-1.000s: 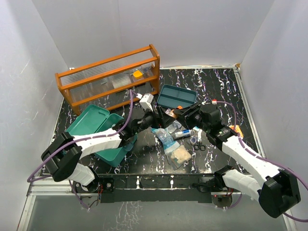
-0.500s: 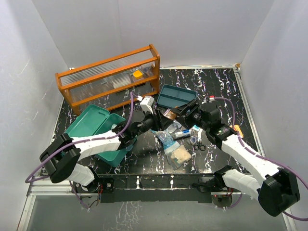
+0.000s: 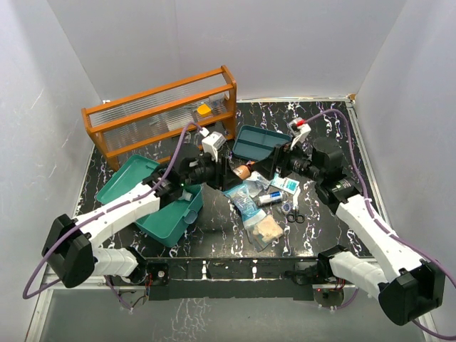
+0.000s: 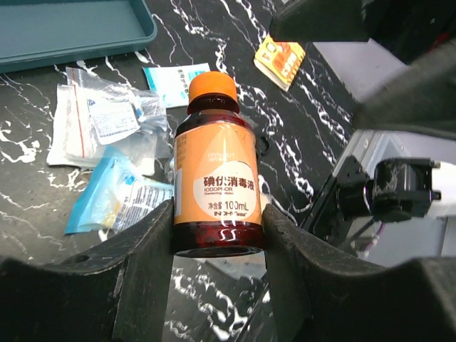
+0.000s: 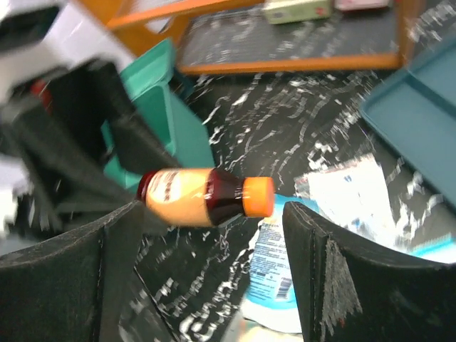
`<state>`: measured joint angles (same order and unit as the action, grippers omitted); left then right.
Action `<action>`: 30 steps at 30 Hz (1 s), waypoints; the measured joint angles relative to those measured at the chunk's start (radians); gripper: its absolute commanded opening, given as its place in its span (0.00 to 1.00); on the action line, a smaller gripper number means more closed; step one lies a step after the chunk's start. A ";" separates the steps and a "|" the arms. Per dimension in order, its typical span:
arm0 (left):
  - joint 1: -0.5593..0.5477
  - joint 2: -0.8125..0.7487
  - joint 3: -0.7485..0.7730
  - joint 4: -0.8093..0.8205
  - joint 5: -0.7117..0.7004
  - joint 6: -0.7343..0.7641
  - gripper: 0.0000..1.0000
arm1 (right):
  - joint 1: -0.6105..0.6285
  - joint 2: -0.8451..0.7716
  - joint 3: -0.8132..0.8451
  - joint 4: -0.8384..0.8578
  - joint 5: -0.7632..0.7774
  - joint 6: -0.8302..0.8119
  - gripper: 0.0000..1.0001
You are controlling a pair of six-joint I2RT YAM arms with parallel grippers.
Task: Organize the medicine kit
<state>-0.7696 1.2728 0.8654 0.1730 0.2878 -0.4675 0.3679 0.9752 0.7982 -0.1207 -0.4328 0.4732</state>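
Observation:
My left gripper (image 3: pixel 232 171) is shut on a dark brown bottle (image 3: pixel 244 172) with an orange cap and orange label. It holds the bottle off the table by its base, lying sideways with the cap pointing right. In the left wrist view the bottle (image 4: pixel 217 185) sits between both pads. My right gripper (image 3: pixel 273 165) is open just right of the cap; in its own view the bottle (image 5: pixel 199 196) lies beyond the spread fingers, untouched. The teal medicine kit box (image 3: pixel 171 214) stands open at the left with its lid (image 3: pixel 132 178) laid back. Its tray insert (image 3: pixel 260 142) lies behind the grippers.
An orange-brown wooden rack (image 3: pixel 160 114) stands at the back left. Plastic bags (image 3: pixel 256 210), a blue-white box (image 3: pixel 286 185) and small scissors (image 3: pixel 294 215) lie in front of the grippers. A yellow packet (image 4: pixel 283 60) lies on the table to the right.
Both grippers were together at the bottle. The right gripper has let go and moved up. The left gripper now holds the bottle alone.

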 measured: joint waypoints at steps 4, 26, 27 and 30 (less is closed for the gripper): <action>0.064 0.005 0.100 -0.189 0.155 0.116 0.33 | 0.003 0.037 0.053 -0.020 -0.273 -0.283 0.79; 0.079 0.084 0.289 -0.653 0.555 0.547 0.29 | 0.157 0.126 0.069 -0.256 -0.589 -0.719 0.73; 0.079 0.084 0.290 -0.655 0.560 0.550 0.29 | 0.161 0.126 0.069 -0.258 -0.591 -0.722 0.72; 0.079 0.082 0.294 -0.654 0.578 0.553 0.29 | 0.171 0.131 0.069 -0.266 -0.598 -0.731 0.70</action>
<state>-0.6910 1.3552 1.1595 -0.4812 0.8658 0.0856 0.5388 1.1065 0.8677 -0.3870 -1.0306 -0.2573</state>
